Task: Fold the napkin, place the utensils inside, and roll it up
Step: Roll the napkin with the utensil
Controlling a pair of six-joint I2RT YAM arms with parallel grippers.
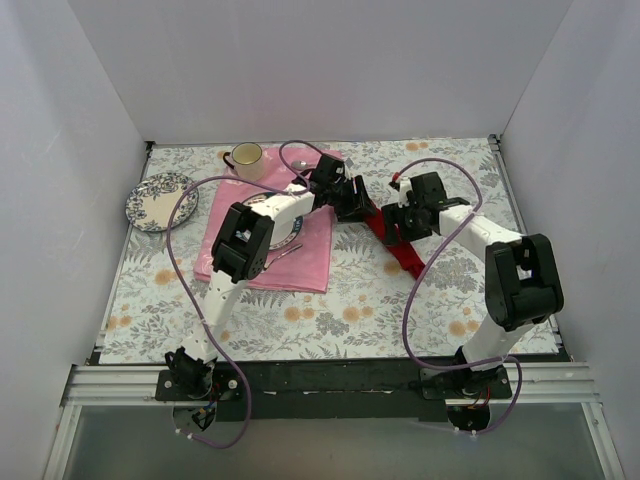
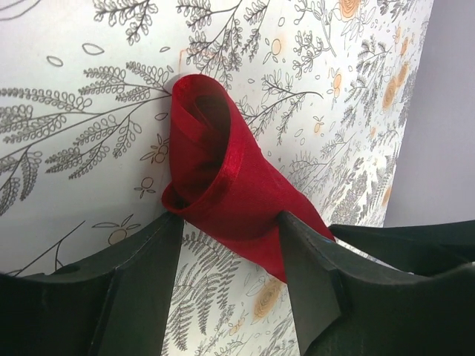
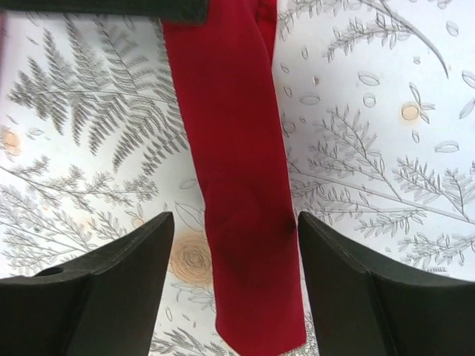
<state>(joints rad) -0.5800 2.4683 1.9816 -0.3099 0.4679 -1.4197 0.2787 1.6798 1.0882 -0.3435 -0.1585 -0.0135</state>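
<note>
Red napkin [image 2: 217, 174] — one roll; left gripper [image 2: 230, 221] pinching; right gripper [image 3: 236, 219] spread.

Enclosure: plain white back wall [image 1: 320, 70], left wall [image 1: 60, 200], right wall [image 1: 590, 150].
Work surface: floral tablecloth [image 1: 380, 310], grey fern and orange blossom print on white.
Near edge: aluminium rail [image 1: 120, 383], black plate [image 1: 330, 375] at centre.
Lighting: even, diffuse; shadows soft.
</note>
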